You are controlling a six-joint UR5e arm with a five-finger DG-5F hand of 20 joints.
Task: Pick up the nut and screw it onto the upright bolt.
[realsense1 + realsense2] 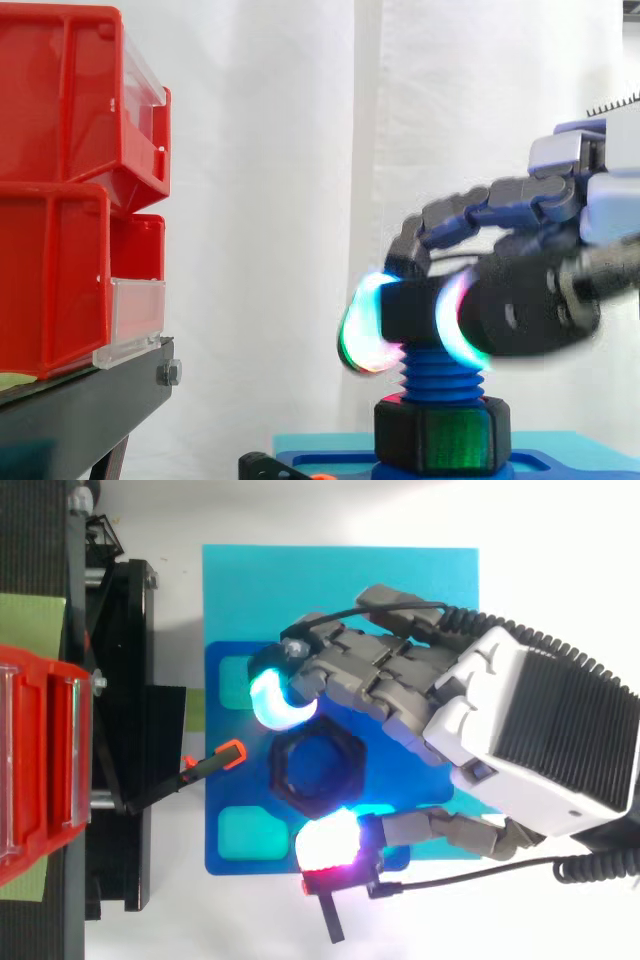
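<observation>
Here you go: your hand (520, 315) reaches in from the right of the side view, and it has the nut (410, 310) pinched between curled fingers and thumb. The nut sits right at the top of the blue bolt (440, 375), which stands upright with its threads bare below the nut. One pad (362, 330) glows green and red against the nut's left face, and another (452, 320) glows cyan-white on its right.

From above, you can see the hex ring of the nut (285, 770) square over the bolt, with a cyan pad (272, 700) on its far side and a red-magenta pad (328, 845) on its near side (a clean two-sided grip, by the look of it). Whether the threads have caught, you cannot tell from here.

Lower down, a black hex collar (440, 435) wraps the foot of the bolt, resting on the dark blue base (215, 850). That base lies on a teal mat (340, 580). An orange-tipped tool (232, 750) pokes in from the left, its tip near the nut but apart from it. The red bins (60, 200) stand well to the left on their black stand (80, 410).
</observation>
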